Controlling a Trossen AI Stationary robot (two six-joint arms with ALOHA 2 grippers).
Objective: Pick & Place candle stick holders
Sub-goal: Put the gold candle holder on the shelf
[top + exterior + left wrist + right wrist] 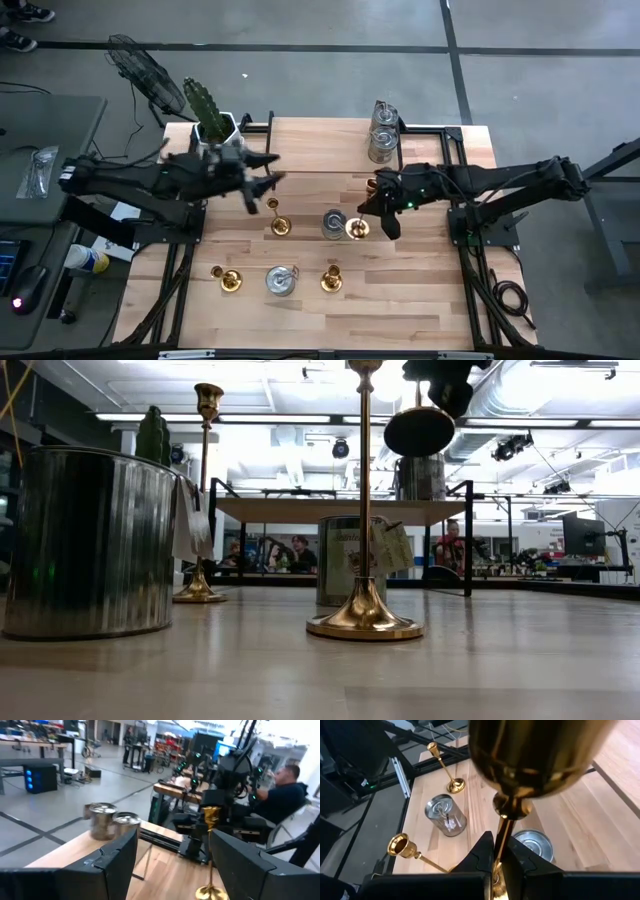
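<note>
Standing nearest the table's front edge in the high view are three pieces in a row on the pale wooden table (420, 300): a front-left gold candlestick (230, 280), a front silver holder (281, 281) and a front-right gold candlestick (331, 279). The boards are light planks with darker seams, framed by black rails at both sides.

Farther in, a middle gold candlestick (281, 224) stands just below the left gripper (262, 188), whose fingers are spread apart and hold nothing. Beside it to the right sits a middle silver holder (334, 224). Just right of that, the right gripper (381, 205) has its fingers clamped on the stem of a held gold candlestick (530, 755); the right wrist view shows the slim stem pinched between the dark fingers (482, 855), and the low view shows its round base lifted clear of the wood.

At the far edge two rear silver holders (382, 135) stand close together, one behind the other, well apart from the rest. On the far left corner is a white pot with a cactus (208, 112).

Around the table lies a grey concrete floor (560, 60) crossed by dark lines, with a black fan (148, 72) behind the left arm. The low view looks across to a bright workshop with white ceiling lights, benches and seated people (300, 552); the left wrist view shows a person in a dark shirt (282, 795) sitting beyond the table.
</note>
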